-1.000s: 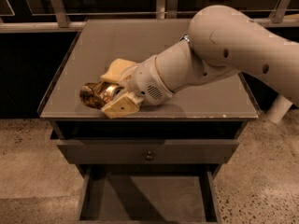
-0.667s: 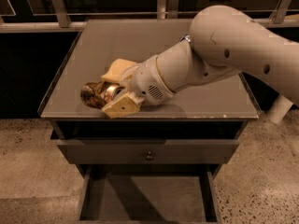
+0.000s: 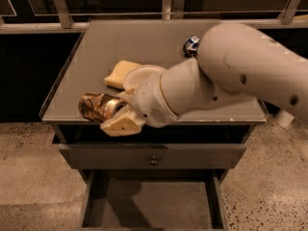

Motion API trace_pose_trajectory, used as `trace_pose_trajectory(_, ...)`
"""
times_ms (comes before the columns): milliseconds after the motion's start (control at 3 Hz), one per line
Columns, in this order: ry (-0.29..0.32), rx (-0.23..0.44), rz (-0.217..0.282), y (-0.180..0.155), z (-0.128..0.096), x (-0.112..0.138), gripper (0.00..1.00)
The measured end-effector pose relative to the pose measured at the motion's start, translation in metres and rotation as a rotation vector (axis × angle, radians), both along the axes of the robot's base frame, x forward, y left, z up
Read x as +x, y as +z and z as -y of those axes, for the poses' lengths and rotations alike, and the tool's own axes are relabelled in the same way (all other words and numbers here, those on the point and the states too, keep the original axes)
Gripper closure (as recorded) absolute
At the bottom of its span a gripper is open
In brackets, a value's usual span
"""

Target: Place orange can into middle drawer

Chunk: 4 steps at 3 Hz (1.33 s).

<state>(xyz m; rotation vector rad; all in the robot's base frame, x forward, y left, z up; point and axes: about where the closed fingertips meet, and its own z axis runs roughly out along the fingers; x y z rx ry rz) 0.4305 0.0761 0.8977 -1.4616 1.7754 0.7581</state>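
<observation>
The orange can (image 3: 95, 107) is coppery and shiny and lies on its side between the tan fingers (image 3: 121, 124) of my gripper (image 3: 109, 105). The gripper is shut on it at the front left of the cabinet top, right at the front edge. I cannot tell whether the can still touches the top. The middle drawer (image 3: 144, 207) is pulled open below, with a bare grey floor and thin side walls. The can is above and behind the drawer's left part. My white arm reaches in from the right.
A blue-and-white can (image 3: 191, 44) stands at the back of the grey cabinet top (image 3: 86, 57), half hidden by my arm. A closed drawer front with a small round knob (image 3: 154, 160) sits above the open drawer. Speckled floor lies on both sides.
The gripper with the orange can has moved a little toward the front edge of the top. The arm has shifted, and the blue-and-white can now shows behind it.
</observation>
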Motion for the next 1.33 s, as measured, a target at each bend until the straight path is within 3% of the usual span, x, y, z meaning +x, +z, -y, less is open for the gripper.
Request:
trace_pose_trajectory(333, -0.069, 0.014, -0.016, -0.020, 0.027, -0.036, 1.00)
trace_pose_trajectory(667, -0.079, 0.060, 0.035, -0.052, 0.087, -0.081, 1.00)
trace_pose_trajectory(1000, -0.076, 0.047, 0.032, -0.053, 0.086, -0.081, 1.00)
trace_pose_trajectory(1333, -0.114, 0.031, -0.011, -0.080, 0.108, -0.080, 1.00)
